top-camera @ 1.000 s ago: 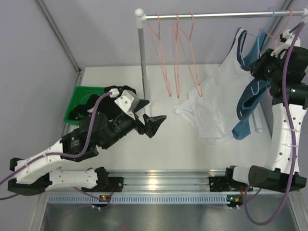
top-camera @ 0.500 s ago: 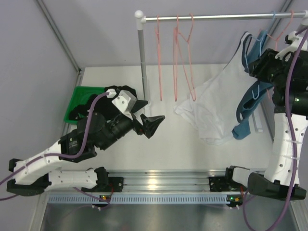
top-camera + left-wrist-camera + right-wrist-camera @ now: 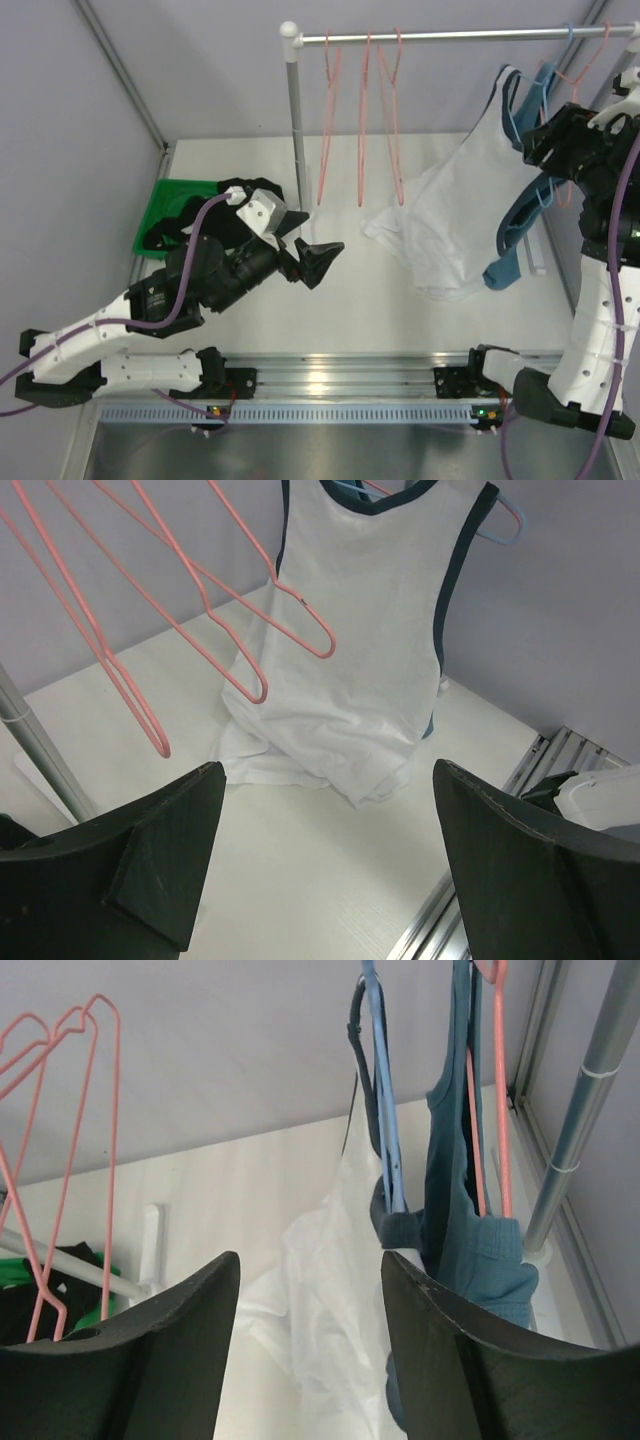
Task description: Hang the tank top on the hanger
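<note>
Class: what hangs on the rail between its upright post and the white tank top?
Three empty pink hangers separate post and tank top; the top view shows them best.

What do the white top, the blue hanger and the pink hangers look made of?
Tank top: thin soft cloth, perhaps cotton knit; matte, draping and crumpling where it meets the table. Hanger: slim wire, probably metal with smooth light-blue coating. Pink hangers: the same slim wire look, coated pink.
</note>
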